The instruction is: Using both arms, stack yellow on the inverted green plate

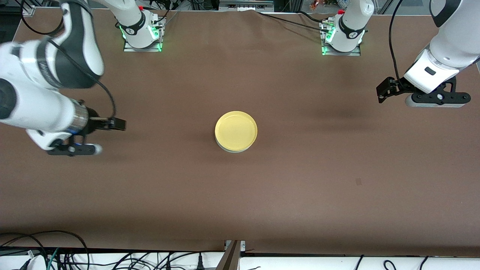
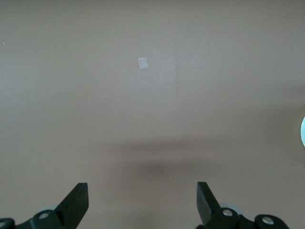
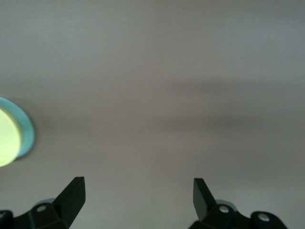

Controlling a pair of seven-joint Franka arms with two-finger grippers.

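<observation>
Even overhead light; soft shadows; right arm (image 1: 41, 101) motion-blurred.

The left gripper (image 2: 142, 202) is held open above the tabletop at the left arm's end. The right gripper (image 3: 139, 198) is likewise held open at the right arm's end, nothing grasped.

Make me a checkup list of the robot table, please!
Surface: brown table, one small pale mark.
Job's things: yellow plate on the green plate, mid-table.
Clutter: nothing seen.
Claws: left claw open, empty, over the left arm's end; right claw open, empty, over the right arm's end.
Cables: black cables along the table's near edge.
Surroundings: arm bases with green lights.
</observation>
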